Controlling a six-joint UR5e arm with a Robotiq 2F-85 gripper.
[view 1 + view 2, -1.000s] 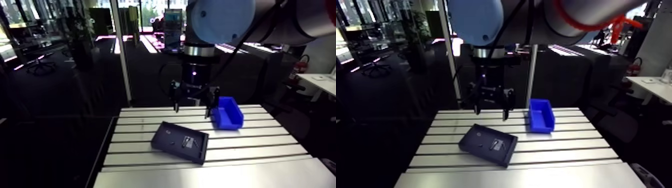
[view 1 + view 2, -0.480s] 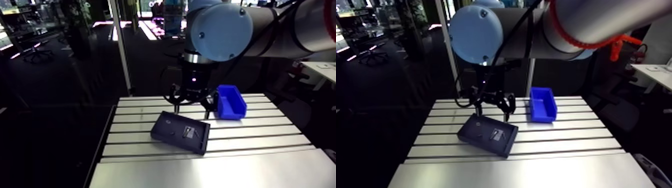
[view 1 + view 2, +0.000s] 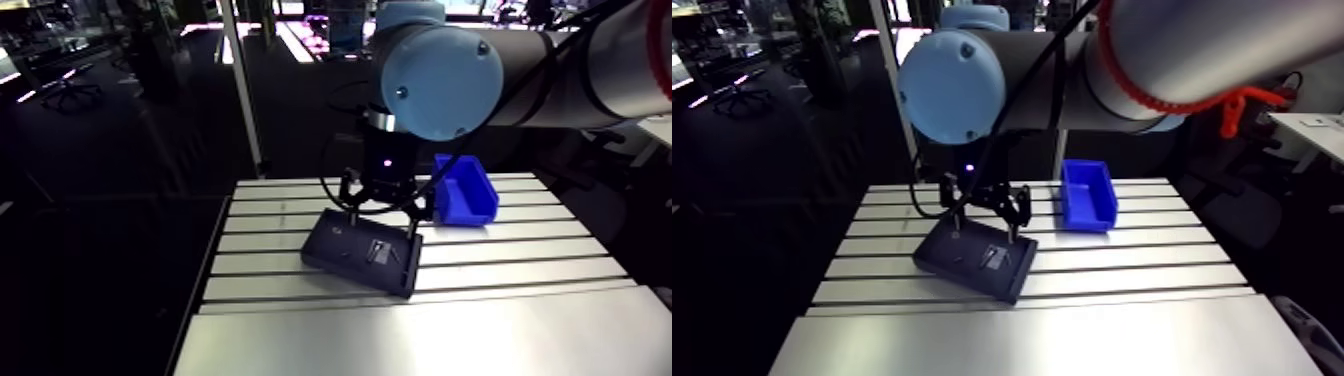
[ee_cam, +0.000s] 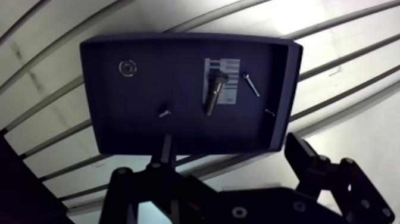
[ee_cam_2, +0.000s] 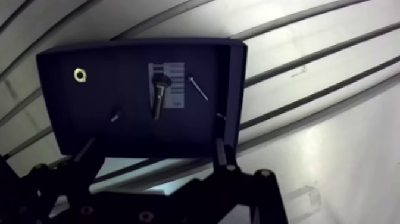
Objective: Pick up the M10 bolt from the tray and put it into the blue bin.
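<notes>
Two fingers point(image 4: 167, 149) of the pincer point(image 4: 231, 143) stand spread wide, nothing between them, above the near edge of a dark tray point(image 4: 95, 89); the tray sits askew on the slotted surface point(image 3: 520, 260); the M10 bolt point(image 4: 213, 95) lies flat near the tray's middle, partly across a white label point(image 4: 229, 65), ahead of the pincer with its head pointing away; a brass washer point(image 4: 127, 68) rests in one far corner; a thin screw point(image 4: 251, 84) lies just beside the label; a small screw point(image 4: 164, 111) lies close to one fingertip; the blue bin point(image 3: 463, 190) stands beyond the tray, apart from it.
</notes>
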